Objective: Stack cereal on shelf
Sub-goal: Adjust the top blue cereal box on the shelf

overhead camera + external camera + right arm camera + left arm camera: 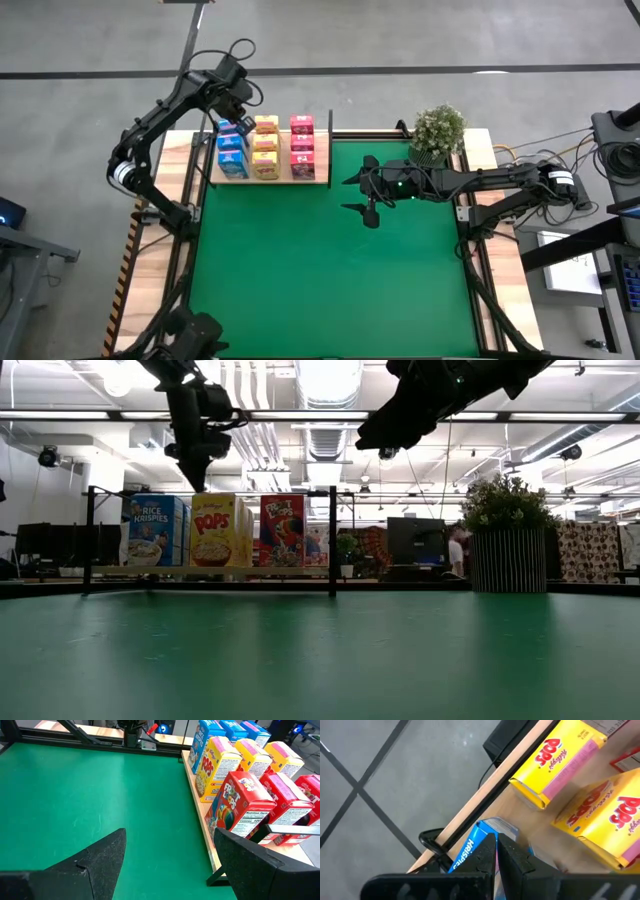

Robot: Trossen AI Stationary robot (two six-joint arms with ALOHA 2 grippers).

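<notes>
Nine cereal boxes stood on the shelf [322, 170], a light-wood board with thin black posts at the far left of the table [505, 300]: three blue boxes [232, 155] in the left column, three yellow boxes [266, 146] in the middle and three pink boxes [302, 147] on the right. From table height only the front box of each column showed clearly: a blue Rice Krispies front, a yellow Pops front and a red-pink front side by side. The left gripper [228, 122] hung over the rear of the blue column; its wrist camera showed the fingers [482, 857] pressed nearly together with the top edge of the rearmost blue box [470, 851] just in front of them, so the gripper was closed, though whether it pinched the box could not be told. The right gripper [363, 196] hovered over the green mat [330, 280] just to the right of the shelf, its fingers [102, 857] spread wide open and holding nothing. One potted plant [437, 131] stood at the mat's far right corner. The mat covered most of the wooden table, which was framed by black rails. Beyond lay a grey floor, ceiling lights and ducts, and a person [456, 552] stood far back in the room.
</notes>
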